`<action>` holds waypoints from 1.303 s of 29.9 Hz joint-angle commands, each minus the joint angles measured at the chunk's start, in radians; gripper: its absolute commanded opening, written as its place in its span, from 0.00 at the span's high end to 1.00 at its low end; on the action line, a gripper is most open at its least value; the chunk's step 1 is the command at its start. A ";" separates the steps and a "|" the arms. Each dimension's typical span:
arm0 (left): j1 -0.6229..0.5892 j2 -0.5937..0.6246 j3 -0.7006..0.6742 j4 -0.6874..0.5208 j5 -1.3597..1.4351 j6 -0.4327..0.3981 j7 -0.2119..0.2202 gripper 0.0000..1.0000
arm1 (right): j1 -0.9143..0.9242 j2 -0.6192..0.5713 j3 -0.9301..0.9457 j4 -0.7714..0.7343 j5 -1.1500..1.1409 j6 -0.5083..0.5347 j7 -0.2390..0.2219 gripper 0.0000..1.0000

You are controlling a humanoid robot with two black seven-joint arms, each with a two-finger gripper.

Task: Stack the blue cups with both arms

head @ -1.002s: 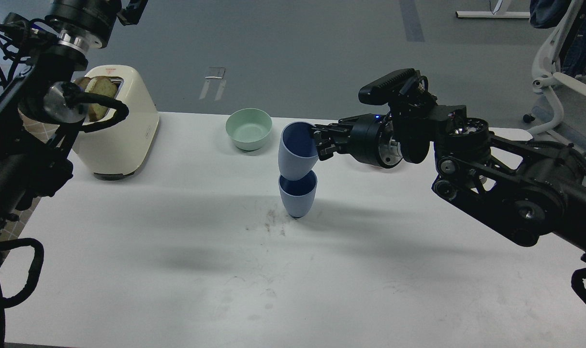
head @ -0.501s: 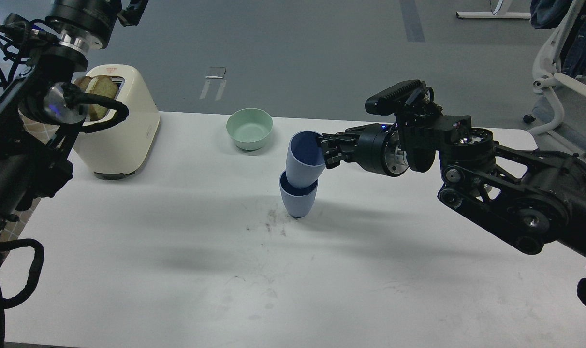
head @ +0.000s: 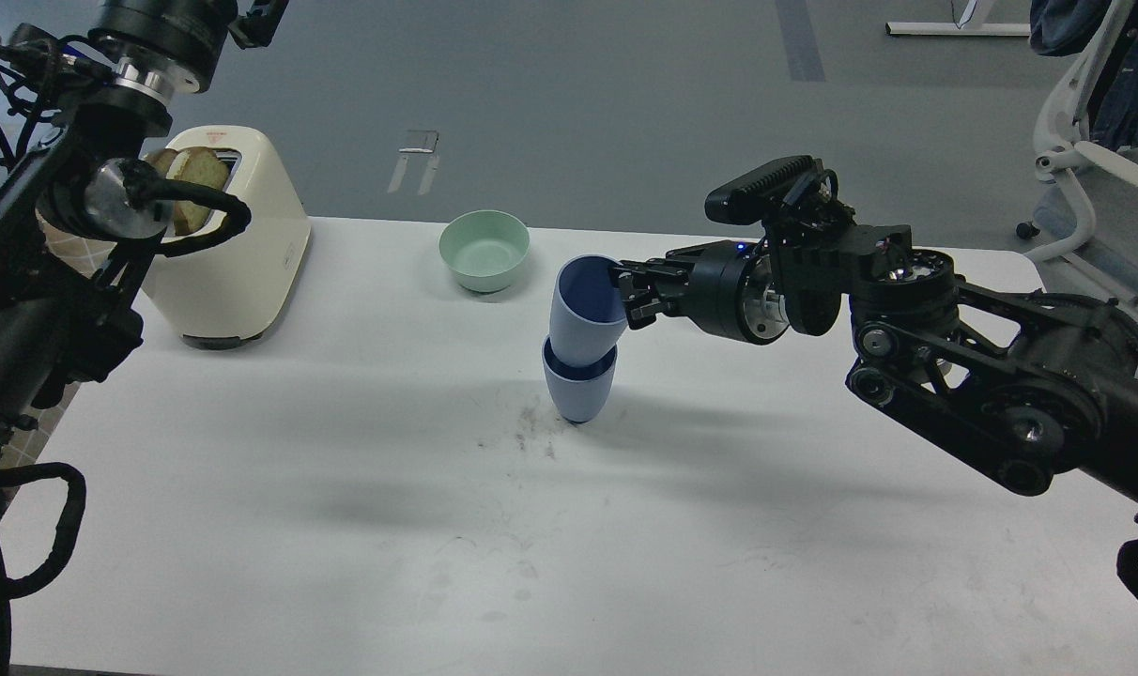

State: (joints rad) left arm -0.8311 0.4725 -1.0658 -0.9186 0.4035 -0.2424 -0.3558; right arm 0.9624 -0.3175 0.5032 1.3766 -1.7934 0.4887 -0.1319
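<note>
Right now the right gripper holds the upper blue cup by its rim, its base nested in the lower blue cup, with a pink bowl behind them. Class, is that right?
Not quite: the bowl behind is mint-green, not pink, as the head view shows. The right gripper does hold the upper blue cup by its rim, base nested in the lower blue cup.

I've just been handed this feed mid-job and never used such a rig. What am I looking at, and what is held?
This is one picture, taken from the robot's own head, looking down at a white table. The black jointed limbs at both sides are its arms. The right tool pinches the rim of the upper blue cup, which sits tilted with its base inside the lower blue cup standing on the table. The left arm is raised at the left edge; its tool is out of view. Farther back stand a mint-green bowl and a cream toaster holding bread.
</note>
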 commanded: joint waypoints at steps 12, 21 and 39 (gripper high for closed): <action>0.003 0.000 0.000 0.000 0.000 0.000 0.000 0.03 | -0.021 0.006 0.005 -0.002 -0.003 0.000 0.001 0.70; 0.003 0.000 0.000 -0.003 0.001 0.000 0.000 0.03 | -0.017 0.006 0.050 0.002 0.003 0.000 0.000 0.59; 0.010 0.009 0.003 -0.006 0.000 -0.023 0.006 0.02 | -0.022 0.152 0.941 -0.123 0.054 0.000 0.012 0.00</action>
State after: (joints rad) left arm -0.8244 0.4801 -1.0631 -0.9251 0.4036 -0.2668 -0.3503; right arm 0.9476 -0.1695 1.3345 1.2869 -1.7753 0.4884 -0.1214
